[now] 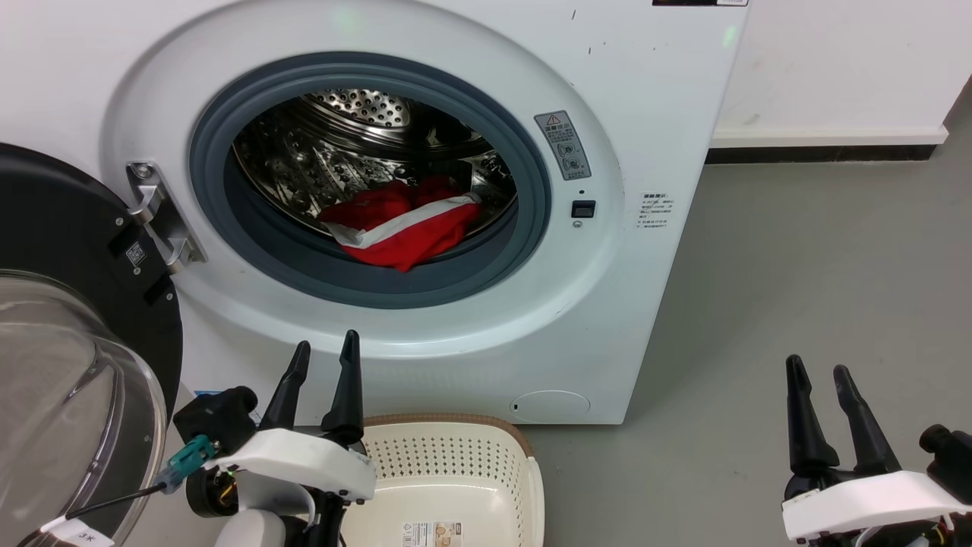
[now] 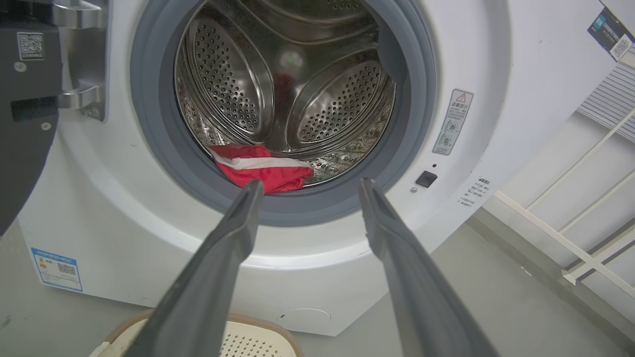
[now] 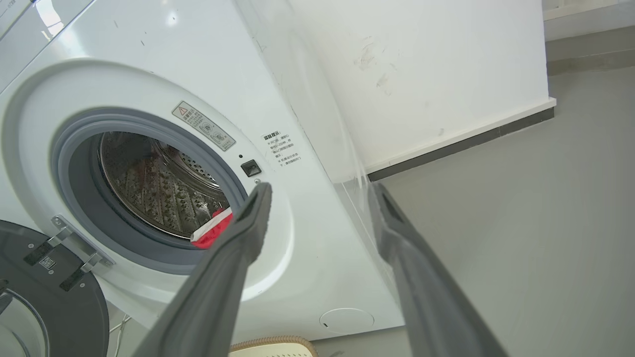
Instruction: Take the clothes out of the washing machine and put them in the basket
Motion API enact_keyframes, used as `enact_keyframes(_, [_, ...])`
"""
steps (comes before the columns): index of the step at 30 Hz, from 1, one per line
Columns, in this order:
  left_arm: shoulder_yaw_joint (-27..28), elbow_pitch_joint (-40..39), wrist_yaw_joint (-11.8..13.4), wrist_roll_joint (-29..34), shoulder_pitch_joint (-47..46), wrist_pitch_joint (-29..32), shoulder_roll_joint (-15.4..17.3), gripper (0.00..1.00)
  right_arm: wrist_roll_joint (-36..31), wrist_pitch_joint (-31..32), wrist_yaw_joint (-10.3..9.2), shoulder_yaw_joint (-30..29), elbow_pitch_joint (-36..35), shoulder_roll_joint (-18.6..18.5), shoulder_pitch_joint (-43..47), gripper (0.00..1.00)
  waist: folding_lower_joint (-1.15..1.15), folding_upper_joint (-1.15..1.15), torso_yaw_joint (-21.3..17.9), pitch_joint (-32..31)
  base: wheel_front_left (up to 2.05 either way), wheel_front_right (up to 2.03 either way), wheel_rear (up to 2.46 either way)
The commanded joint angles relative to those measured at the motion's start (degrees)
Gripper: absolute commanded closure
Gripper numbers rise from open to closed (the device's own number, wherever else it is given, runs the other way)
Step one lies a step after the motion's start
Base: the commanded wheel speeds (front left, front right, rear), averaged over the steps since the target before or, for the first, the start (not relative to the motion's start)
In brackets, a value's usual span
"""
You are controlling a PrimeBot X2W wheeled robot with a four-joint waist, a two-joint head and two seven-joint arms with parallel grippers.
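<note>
Inside the washing machine [image 1: 653,91], red clothes [image 1: 402,232] (white-striped); outside, left pincer [image 1: 327,339] and right pincer [image 1: 816,363] both wide, empty.

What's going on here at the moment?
The robot faces the washing machine, whose door hangs open on its left. Red clothes lie at the front of the drum, untouched. The left claw and right claw are both open and empty, held low outside the machine. The basket sits on the floor below the opening, with no clothes in the part that shows.
</note>
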Motion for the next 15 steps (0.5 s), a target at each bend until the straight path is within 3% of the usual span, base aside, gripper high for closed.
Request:
enact_keyframes(1, [-0.24, -0.19, 0.29, 2.09, -1.43, -0.58, 0.14, 0.00, -2.06, -0.64, 0.00, 0.02, -0.33, -0.18, 0.24, 0.00, 0.00, 0.00, 0.01, -0.01, 0.00, 0.00, 0.00])
enact_keyframes(15, [-1.36, 0.89, 1.11, 10.60, -1.26, -2.55, 0.15, 0.00, -10.35, -2.57, 0.00, -0.35, 0.38, -0.17, 0.74, 0.00, 0.00, 0.00, 0.45, -0.01, 0.00, 0.00, 0.00])
